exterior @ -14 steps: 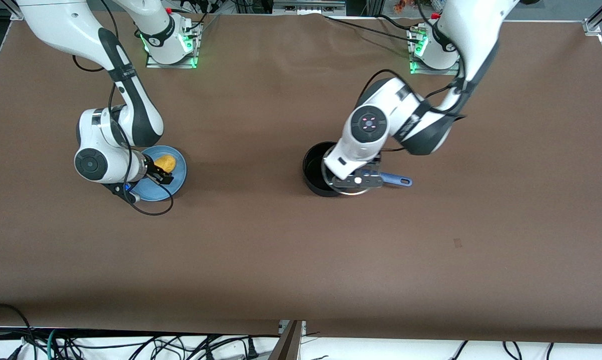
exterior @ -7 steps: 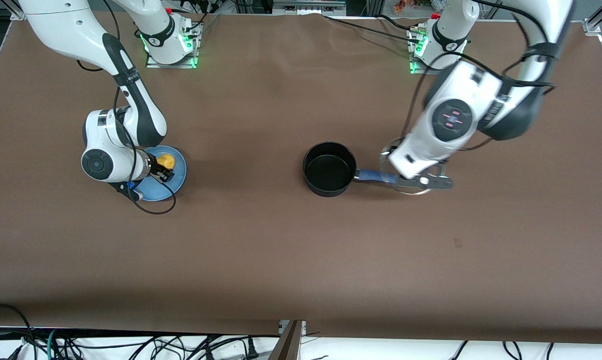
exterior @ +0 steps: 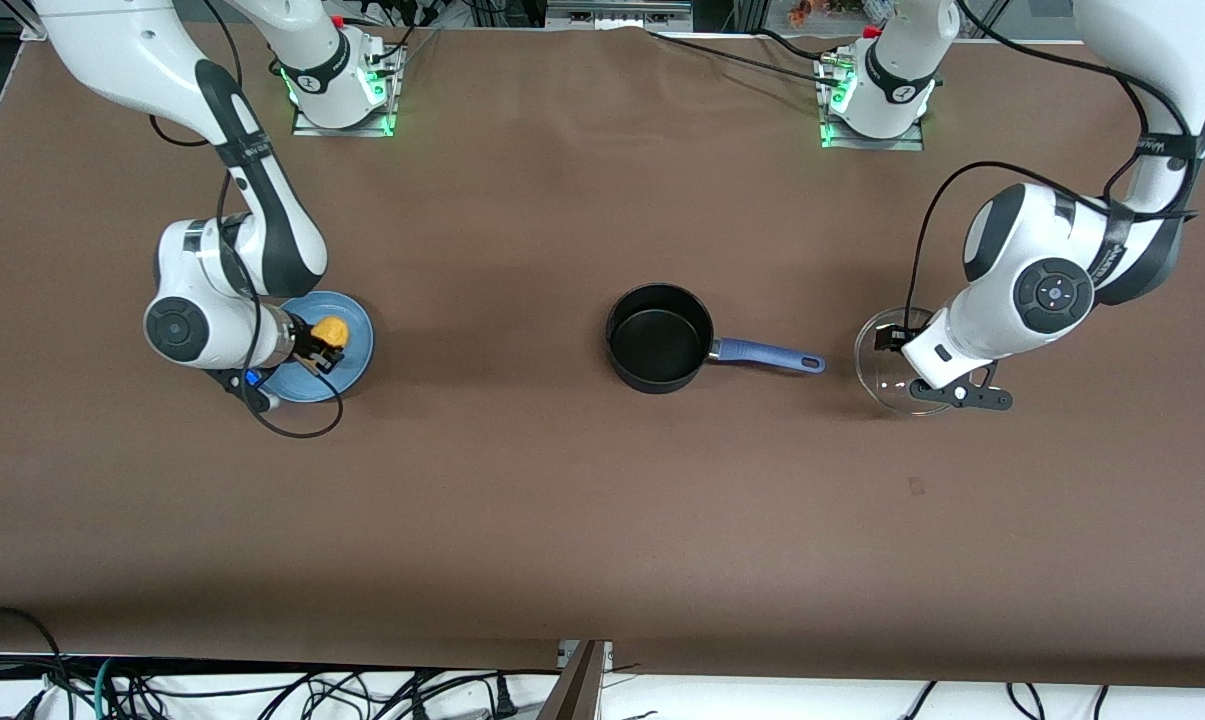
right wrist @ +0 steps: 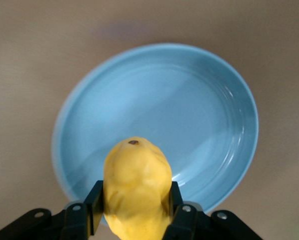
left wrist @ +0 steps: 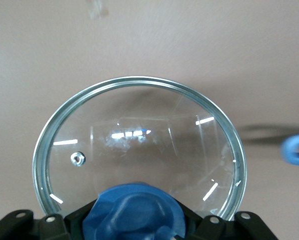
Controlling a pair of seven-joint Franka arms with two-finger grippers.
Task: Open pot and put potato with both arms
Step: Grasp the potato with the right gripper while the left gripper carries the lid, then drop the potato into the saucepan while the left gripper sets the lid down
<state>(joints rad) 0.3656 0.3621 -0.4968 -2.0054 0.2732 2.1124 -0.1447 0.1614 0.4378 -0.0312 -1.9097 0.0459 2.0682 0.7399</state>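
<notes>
The black pot stands open at mid table, its blue handle pointing toward the left arm's end. My left gripper is shut on the blue knob of the glass lid, holding it low over the table past the handle's tip. The lid fills the left wrist view, with the handle's end beside it. My right gripper is shut on the yellow potato just over the blue plate. The right wrist view shows the potato between the fingers, above the plate.
The two arm bases stand along the table edge farthest from the front camera. Cables hang off the table edge nearest that camera. Brown table surface lies open between the plate and the pot.
My left arm has carried the lid off the pot, past the handle, toward the left arm's end of the table. My right gripper has taken hold of the potato over the plate.
</notes>
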